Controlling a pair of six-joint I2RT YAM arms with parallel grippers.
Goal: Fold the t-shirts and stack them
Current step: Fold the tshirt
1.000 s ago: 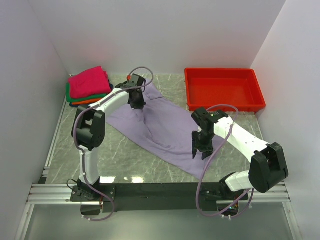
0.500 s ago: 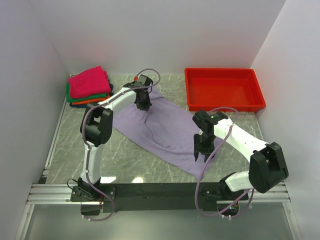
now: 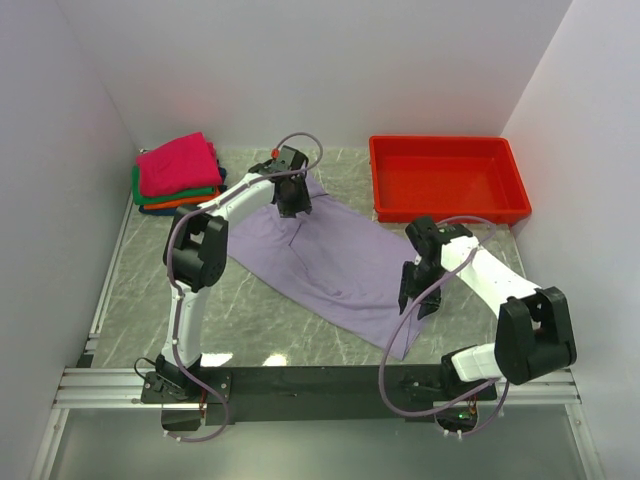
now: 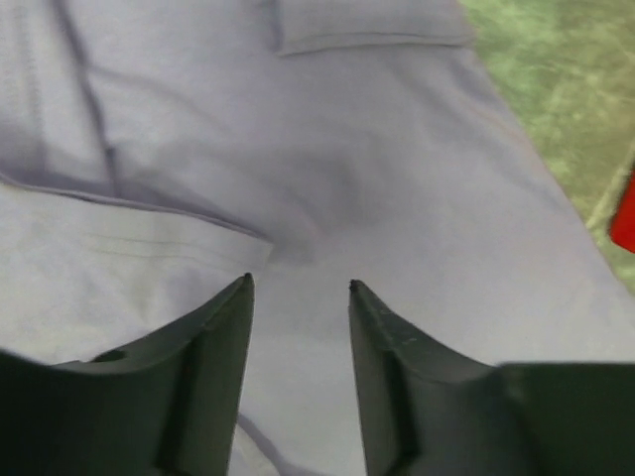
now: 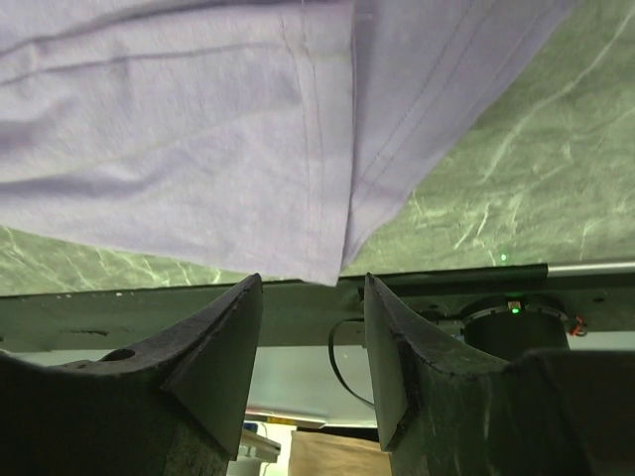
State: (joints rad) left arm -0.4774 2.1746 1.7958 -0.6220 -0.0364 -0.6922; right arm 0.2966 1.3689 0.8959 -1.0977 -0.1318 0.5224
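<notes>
Over the lavender t-shirt, the left end effector points down.

The left arm is stretched from its base to the far edge of the lavender t-shirt, with the elbow raised and the wrist bent downward. The left gripper is pointed down at that far part of the shirt, its fingers parted and nothing clamped between them. The right arm is folded back, the forearm reached inward to the shirt's right edge. The right gripper is held there, just beside the shirt's near corner, with its fingers spread and no cloth pinched.
</notes>
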